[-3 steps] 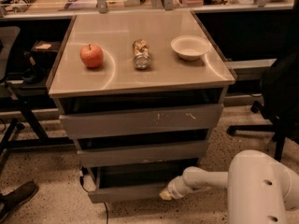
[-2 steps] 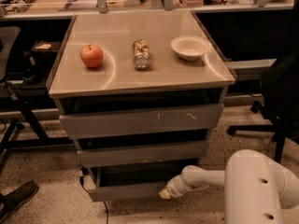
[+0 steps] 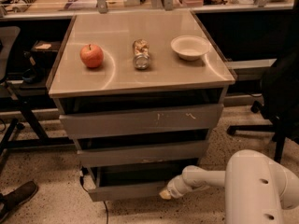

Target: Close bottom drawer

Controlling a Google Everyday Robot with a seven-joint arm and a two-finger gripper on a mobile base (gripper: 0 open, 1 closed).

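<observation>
End effector (image 3: 165, 194): pale tip against right end of drawer front, clasp state cannot be told | beige-topped grey metal desk (image 3: 154, 77) | narrow plain-fronted grey bottom drawer (image 3: 126, 189): lowest, standing part open | step: push contact; next likely a straight, steady inward push.

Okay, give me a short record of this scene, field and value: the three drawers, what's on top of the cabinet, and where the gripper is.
bottom drawer: pulled out, dark tray space showing behind its front panel; not yet closed
gripper: low near the floor, at the right end of the bottom drawer's front panel
middle drawer: slightly out
top drawer: slightly out, pale scratches on its front
cabinet top: apple at left, can in the middle, bowl at right
floor: shoe at lower left
</observation>
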